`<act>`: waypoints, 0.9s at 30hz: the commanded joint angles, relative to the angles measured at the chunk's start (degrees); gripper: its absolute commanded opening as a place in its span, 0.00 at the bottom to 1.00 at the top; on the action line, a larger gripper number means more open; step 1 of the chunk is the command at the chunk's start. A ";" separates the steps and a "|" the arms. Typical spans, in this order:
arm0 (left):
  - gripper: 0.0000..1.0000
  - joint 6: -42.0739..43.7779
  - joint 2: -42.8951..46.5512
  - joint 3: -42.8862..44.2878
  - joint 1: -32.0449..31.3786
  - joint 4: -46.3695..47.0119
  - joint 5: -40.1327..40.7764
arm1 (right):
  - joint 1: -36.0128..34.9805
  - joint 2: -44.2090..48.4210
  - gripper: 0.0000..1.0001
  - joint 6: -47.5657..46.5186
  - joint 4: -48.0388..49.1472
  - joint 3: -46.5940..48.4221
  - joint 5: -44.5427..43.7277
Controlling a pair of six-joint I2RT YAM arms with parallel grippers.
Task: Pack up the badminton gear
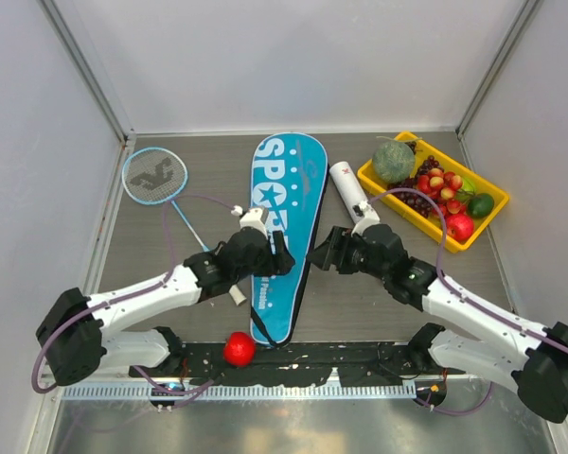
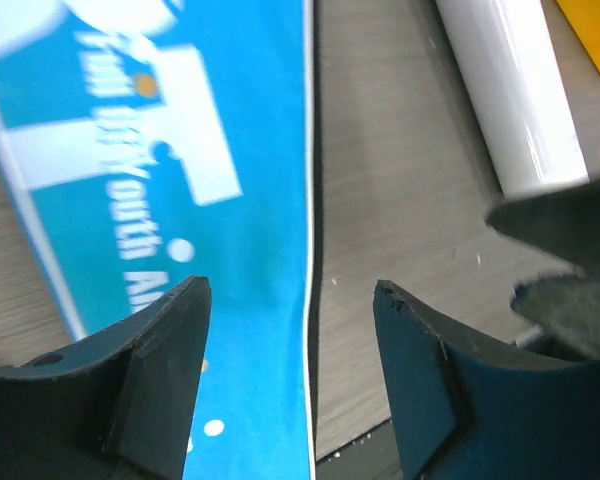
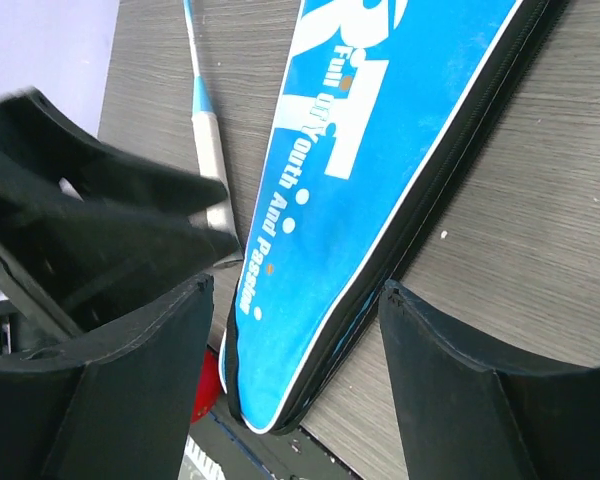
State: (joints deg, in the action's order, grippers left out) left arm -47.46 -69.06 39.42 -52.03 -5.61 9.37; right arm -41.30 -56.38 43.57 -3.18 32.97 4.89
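The long blue SPORT racket cover [image 1: 284,218] lies flat down the middle of the table. A light-blue racket [image 1: 154,176] lies to its left, the white handle running under my left arm. A white tube [image 1: 348,187] lies to the cover's right. My left gripper [image 1: 280,257] hovers open over the cover's right edge [image 2: 308,200], nothing between its fingers [image 2: 165,350]. My right gripper [image 1: 318,253] faces it from the right, open and empty as well. The right wrist view shows the cover's narrow end [image 3: 280,380] and the racket handle [image 3: 210,135].
A yellow tray [image 1: 497,203] of fruit stands at the back right. A red ball [image 1: 239,349] rests near the front edge by the cover's narrow end. The white tube [image 2: 510,100] lies just beyond my right gripper, and white walls enclose the table.
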 commanded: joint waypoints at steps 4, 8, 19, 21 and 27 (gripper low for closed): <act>0.64 -3.59 2.17 12.26 8.07 -28.39 19.63 | -0.27 10.23 0.71 -2.26 -3.14 -1.94 -2.77; 0.61 -10.36 0.95 12.00 13.70 -34.29 23.77 | -0.27 14.71 0.71 -3.31 -5.25 -1.51 -3.04; 0.56 -19.50 -8.80 7.25 19.25 -32.45 18.06 | -0.27 23.24 0.71 -5.69 -9.47 -0.63 -3.92; 0.56 -20.12 -9.95 6.81 19.25 -31.84 17.71 | -0.27 24.03 0.71 -6.04 -10.00 -0.63 -4.01; 0.56 -21.62 -13.47 5.67 19.60 -30.00 16.57 | -0.27 25.79 0.71 -6.13 -10.44 -1.15 -4.53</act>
State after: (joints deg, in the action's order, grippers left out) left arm -66.24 -80.82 46.28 -32.97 -37.08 26.22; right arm -41.30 -31.73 38.65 -14.09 30.89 1.52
